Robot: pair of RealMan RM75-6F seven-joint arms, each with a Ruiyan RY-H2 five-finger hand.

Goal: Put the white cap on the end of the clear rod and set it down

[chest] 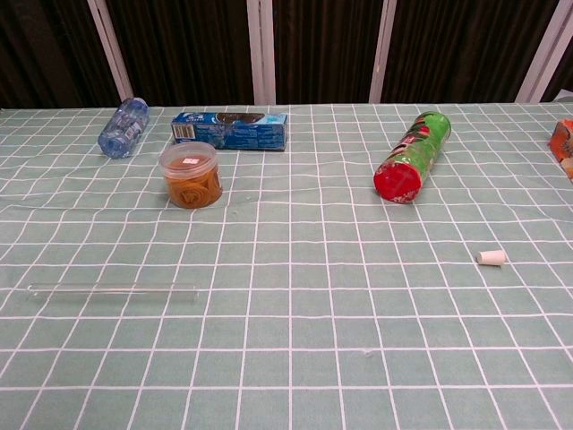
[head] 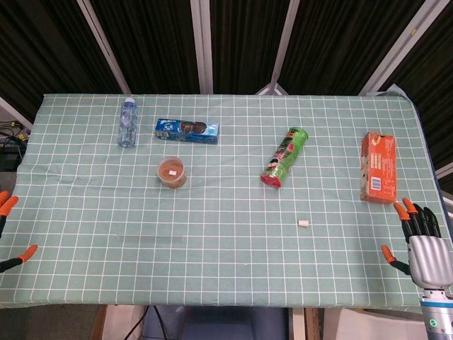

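Observation:
The small white cap (head: pixel 304 224) (chest: pixel 491 258) lies on its side on the green checked cloth, right of centre. The clear rod (chest: pixel 112 291) lies flat at the front left, running left to right; in the head view the rod (head: pixel 152 239) shows only faintly. My right hand (head: pixel 421 244) hovers at the table's right front corner, fingers apart and holding nothing, well right of the cap. Of my left hand (head: pixel 6 207) only orange fingertips show at the left edge, spread and holding nothing, far left of the rod. Neither hand appears in the chest view.
At the back lie a water bottle (head: pixel 127 122), a blue cookie box (head: pixel 187 130) and a green chip can (head: pixel 284 156). An amber jar (head: pixel 172 172) stands left of centre. An orange carton (head: pixel 378 168) lies near the right edge.

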